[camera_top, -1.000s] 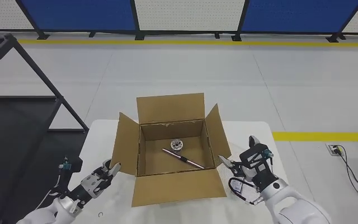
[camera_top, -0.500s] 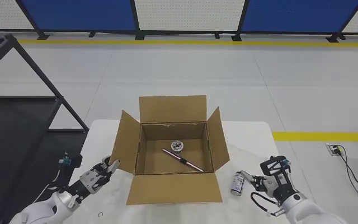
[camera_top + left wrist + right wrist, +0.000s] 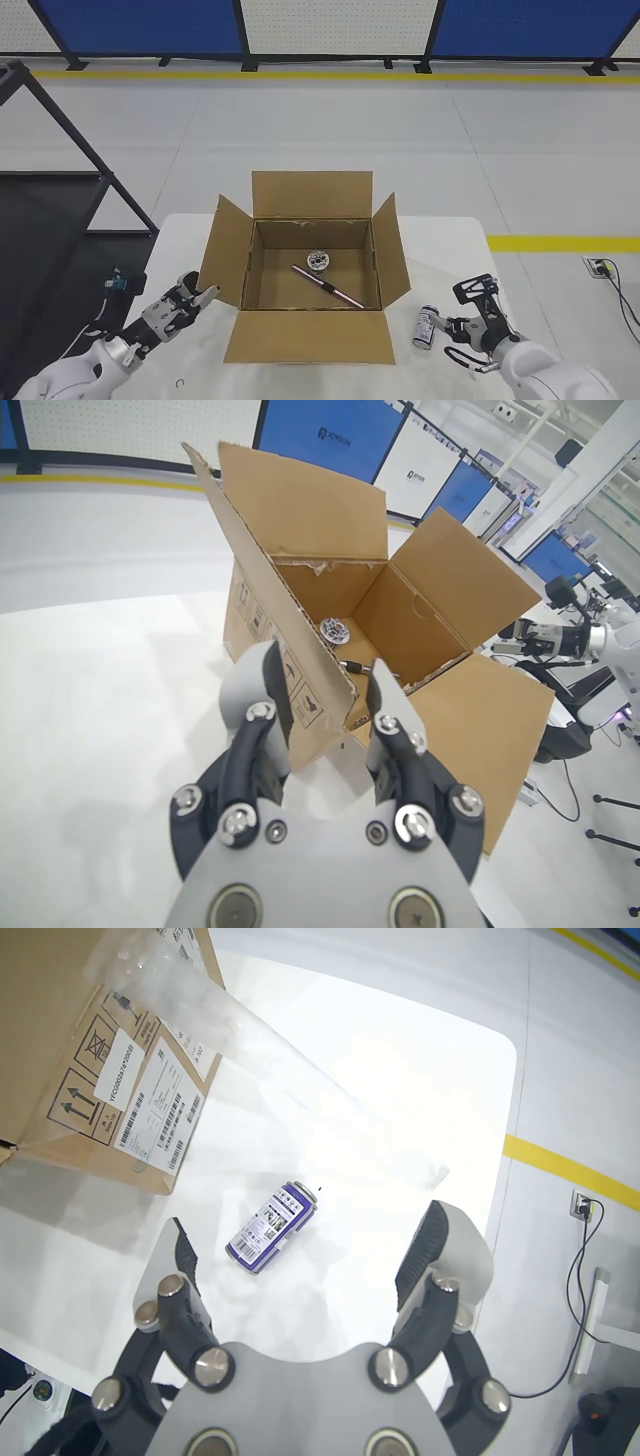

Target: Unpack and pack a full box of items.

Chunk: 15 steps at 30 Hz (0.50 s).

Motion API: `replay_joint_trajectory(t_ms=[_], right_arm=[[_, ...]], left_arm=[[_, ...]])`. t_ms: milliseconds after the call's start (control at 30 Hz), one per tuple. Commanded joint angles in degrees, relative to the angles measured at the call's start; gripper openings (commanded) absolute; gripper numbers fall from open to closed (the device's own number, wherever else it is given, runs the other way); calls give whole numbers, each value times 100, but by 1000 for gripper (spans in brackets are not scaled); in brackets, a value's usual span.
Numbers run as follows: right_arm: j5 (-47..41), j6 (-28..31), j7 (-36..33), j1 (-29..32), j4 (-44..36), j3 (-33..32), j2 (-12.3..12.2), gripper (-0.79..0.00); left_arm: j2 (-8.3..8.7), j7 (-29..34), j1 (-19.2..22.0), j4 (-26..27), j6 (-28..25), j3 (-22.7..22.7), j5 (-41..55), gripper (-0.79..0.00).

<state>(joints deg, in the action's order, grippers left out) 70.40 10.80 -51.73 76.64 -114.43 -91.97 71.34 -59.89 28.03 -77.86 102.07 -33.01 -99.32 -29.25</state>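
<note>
An open cardboard box (image 3: 310, 340) stands mid-table with all its flaps folded out. On its floor lie a round metal disc (image 3: 318, 260) and a thin dark rod (image 3: 328, 286); both also show over the flap, the disc (image 3: 335, 631) and the rod (image 3: 356, 667). A purple can (image 3: 427, 327) lies on its side on the table to the right of the box. My right gripper (image 3: 305, 1248) hovers open just above and behind the can (image 3: 272, 1227), not touching it. My left gripper (image 3: 325, 672) is open at the box's left flap (image 3: 280, 610), whose lower corner sits between the fingers.
The white table (image 3: 450, 240) ends close to the right of the can. A black frame (image 3: 60, 130) stands off the table's left side. A small dark ring (image 3: 179, 383) lies near the front left. A clear film strip (image 3: 200, 1003) hangs from the box's right flap.
The right gripper has pulled away from the box's right flap toward the table's right side, and the purple can now lies free on the table. The left gripper has started to open at the left flap.
</note>
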Motion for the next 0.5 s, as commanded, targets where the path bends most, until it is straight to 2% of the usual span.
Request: replay_joint_trajectory(t_ms=[0, 67, 200, 467], right_arm=[[0, -1, -1, 0, 0, 0, 0, 0], [62, -41, 42, 21, 16, 28, 0, 0], [494, -80, -319, -142, 135, 382, -7, 0], [426, -336, -762, -559, 765, 824, 25, 0]], left_arm=[[5, -51, -52, 26, -3, -29, 21, 0], [6, -145, -120, 42, -12, -62, 96, 0], [10, -371, -242, 59, -40, -182, 216, 0], [12, -740, -406, 48, -101, -319, 349, 0]])
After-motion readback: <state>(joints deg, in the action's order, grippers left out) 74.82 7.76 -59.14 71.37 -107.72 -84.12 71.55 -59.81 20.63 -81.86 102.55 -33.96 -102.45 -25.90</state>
